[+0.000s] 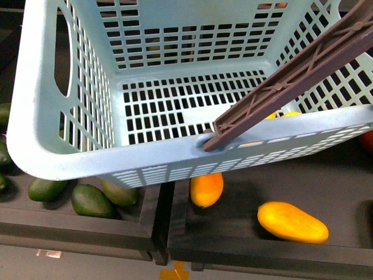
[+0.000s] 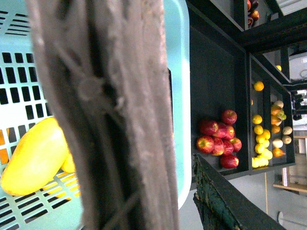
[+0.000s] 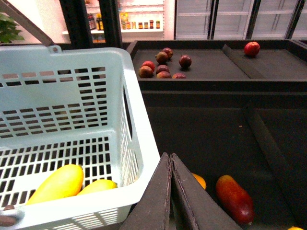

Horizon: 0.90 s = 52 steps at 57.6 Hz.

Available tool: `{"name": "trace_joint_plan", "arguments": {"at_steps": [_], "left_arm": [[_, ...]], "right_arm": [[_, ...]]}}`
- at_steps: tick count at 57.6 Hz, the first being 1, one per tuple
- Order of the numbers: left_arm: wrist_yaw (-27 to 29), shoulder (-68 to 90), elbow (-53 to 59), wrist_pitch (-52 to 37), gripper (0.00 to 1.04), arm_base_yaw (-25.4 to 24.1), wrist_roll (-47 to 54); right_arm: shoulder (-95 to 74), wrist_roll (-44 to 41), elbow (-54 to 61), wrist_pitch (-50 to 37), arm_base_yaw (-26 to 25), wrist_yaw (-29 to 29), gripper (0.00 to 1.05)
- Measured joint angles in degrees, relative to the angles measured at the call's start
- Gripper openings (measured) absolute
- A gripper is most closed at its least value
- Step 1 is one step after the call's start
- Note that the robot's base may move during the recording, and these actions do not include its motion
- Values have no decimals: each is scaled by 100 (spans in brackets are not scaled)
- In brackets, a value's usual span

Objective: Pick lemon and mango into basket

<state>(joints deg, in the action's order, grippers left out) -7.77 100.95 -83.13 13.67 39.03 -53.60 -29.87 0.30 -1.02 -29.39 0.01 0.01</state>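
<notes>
The light turquoise basket (image 1: 70,166) hangs tilted above the dark shelves, and its brown ribbed handle (image 1: 291,76) runs off to the upper right. My left gripper (image 2: 144,191) is shut on that handle (image 2: 110,115); only one dark finger (image 2: 220,201) shows. Inside the basket (image 3: 136,143) lie a yellow mango (image 3: 57,184) and, beside it, a smaller yellow lemon (image 3: 98,186). The left wrist view also shows the mango (image 2: 33,158) on the slotted floor. My right gripper (image 3: 169,160) is shut and empty, just outside the basket's corner.
Two loose mangoes (image 1: 292,221) (image 1: 207,188) lie on the shelf under the basket, with dark green fruits (image 1: 90,200) to the left. A reddish mango (image 3: 235,199) and an orange fruit (image 3: 199,181) lie by my right gripper. Apples (image 3: 163,64) sit further back.
</notes>
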Motion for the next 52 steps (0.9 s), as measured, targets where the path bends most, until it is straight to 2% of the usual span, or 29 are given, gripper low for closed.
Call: {"name": "trace_joint_plan", "arguments": {"at_steps": [21, 52], "left_arm": [[4, 0, 0, 0, 28, 0, -9], [2, 0, 0, 0, 28, 0, -9]], "right_arm": [[1143, 0, 0, 1093, 0, -2, 2], [2155, 0, 0, 2131, 2, 0, 2]]}}
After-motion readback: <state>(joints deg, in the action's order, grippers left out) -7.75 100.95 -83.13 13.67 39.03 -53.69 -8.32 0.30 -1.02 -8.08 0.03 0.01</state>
